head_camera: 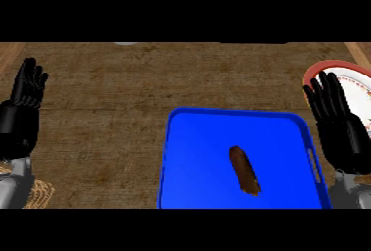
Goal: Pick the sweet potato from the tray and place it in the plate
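Observation:
A brown sweet potato (245, 170) lies lengthwise in the middle of the blue tray (196, 147) at the lower centre of the head view. A white plate with a red rim (355, 81) sits at the right edge, beyond the tray's far right corner. My right hand (340, 117) stands open, fingers up, just right of the tray and partly covers the plate. At the left edge my left hand (20, 110) rests open with fingers up, well away from the tray. Neither hand touches the sweet potato.
The counter is a brown wood-grain surface (101, 122). A coil of tan rope or wicker (39, 193) shows at the lower left beside my left forearm. A pale object (125, 43) peeks in at the far edge.

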Controlling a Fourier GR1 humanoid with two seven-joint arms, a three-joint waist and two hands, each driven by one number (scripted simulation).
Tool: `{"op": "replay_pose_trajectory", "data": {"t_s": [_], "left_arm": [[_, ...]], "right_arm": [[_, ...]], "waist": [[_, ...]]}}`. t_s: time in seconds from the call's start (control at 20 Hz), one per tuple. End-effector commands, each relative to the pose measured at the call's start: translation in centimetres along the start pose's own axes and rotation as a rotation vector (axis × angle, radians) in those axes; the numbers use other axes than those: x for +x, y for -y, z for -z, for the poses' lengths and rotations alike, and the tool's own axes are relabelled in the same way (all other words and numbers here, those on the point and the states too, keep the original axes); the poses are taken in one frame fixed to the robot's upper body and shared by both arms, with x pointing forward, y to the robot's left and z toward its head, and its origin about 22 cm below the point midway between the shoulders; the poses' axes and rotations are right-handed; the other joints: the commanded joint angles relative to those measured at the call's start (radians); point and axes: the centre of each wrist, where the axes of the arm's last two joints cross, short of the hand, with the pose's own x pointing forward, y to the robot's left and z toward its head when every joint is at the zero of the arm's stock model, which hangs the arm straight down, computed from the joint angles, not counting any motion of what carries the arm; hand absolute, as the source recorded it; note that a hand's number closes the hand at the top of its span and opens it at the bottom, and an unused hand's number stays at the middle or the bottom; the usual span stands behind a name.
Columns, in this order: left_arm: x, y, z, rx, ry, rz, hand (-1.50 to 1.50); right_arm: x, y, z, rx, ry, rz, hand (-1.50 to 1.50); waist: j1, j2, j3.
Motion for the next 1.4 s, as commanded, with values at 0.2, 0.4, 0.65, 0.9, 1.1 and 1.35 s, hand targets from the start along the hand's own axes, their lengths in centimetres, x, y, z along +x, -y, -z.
{"op": "replay_pose_trajectory", "data": {"t_s": [0.2, 0.4, 0.65, 0.9, 1.1, 1.35], "left_arm": [[-5.7, 3.2, -5.2, -0.138, -0.462, -0.103, 0.0], [-5.2, 4.7, -5.5, -0.202, -0.582, -0.174, 0.0], [-5.6, 5.9, -7.2, -0.232, -0.669, -0.21, 0.0], [-5.0, 5.7, -6.9, -0.213, -0.683, -0.215, 0.0], [-3.7, 6.1, -6.6, -0.228, -0.681, -0.205, 0.0], [-3.3, 6.3, -6.9, -0.234, -0.68, -0.216, 0.0]], "right_arm": [[8.1, -2.3, 4.6, 0.324, 0.188, -0.467, 1.5], [11.4, 1.2, 5.5, 0.156, 0.279, -0.914, 1.5], [9.6, -1.3, 4.5, 0.188, 0.317, -0.845, -1.5], [10.4, -2.1, 3.7, 0.267, 0.295, -0.935, -1.5], [11.1, -2.1, 3.1, 0.398, 0.157, -1.158, -1.5], [11.1, -3.4, 2.0, 0.554, -0.016, -1.353, -1.5]], "waist": [[0.046, 0.009, 0.006], [0.002, 0.003, 0.007], [0.017, -0.002, 0.019], [0.001, -0.007, 0.018], [0.0, -0.012, 0.013], [0.01, -0.01, 0.01]]}}
